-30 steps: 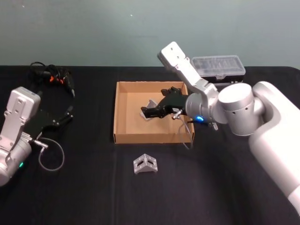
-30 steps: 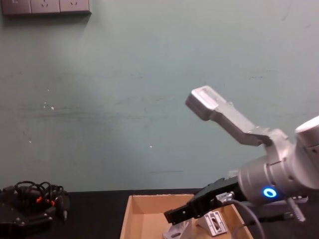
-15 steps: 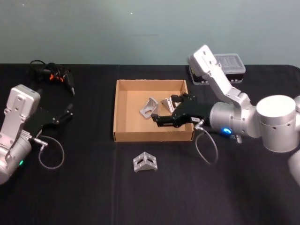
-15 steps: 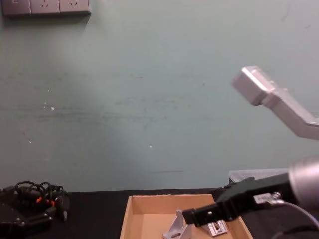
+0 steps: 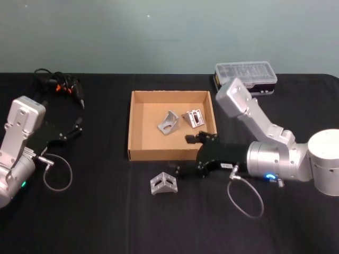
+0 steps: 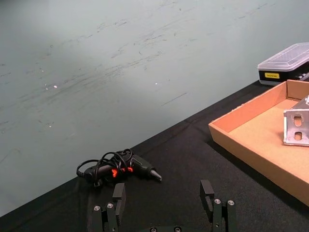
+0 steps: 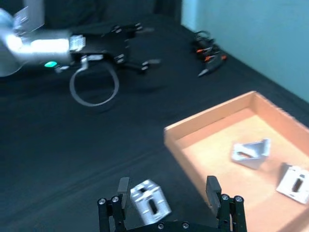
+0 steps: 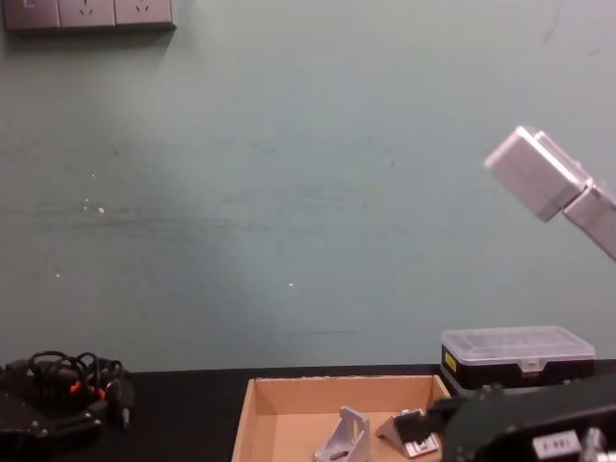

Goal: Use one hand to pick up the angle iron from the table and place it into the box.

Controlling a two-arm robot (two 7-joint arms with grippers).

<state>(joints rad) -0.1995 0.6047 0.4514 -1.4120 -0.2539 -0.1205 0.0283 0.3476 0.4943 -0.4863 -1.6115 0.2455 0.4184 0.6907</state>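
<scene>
One silver angle iron [image 5: 163, 183] lies on the black table [image 5: 95, 211], just in front of the tan box [image 5: 130, 127]. Two more angle irons [image 5: 168, 122] [image 5: 194, 118] rest inside the box. My right gripper [image 5: 184, 155] hovers open over the box's front wall, its nearer finger [image 5: 178, 170] just right of the loose iron. In the right wrist view the iron [image 7: 148, 202] sits between the open fingers [image 7: 123, 186], close to one of them, untouched. My left gripper [image 5: 74, 129] is parked open at the far left, and its wrist view shows nothing in the gripper [image 6: 163, 193].
A clear-lidded plastic case [image 5: 245, 74] stands behind the box at the right. A black tool with coiled cable [image 5: 58, 84] lies at the back left. A grey cable loop [image 5: 57, 177] hangs by the left arm.
My right gripper has drawn back out of the box toward the near side and come up beside the loose angle iron. The left arm has not moved.
</scene>
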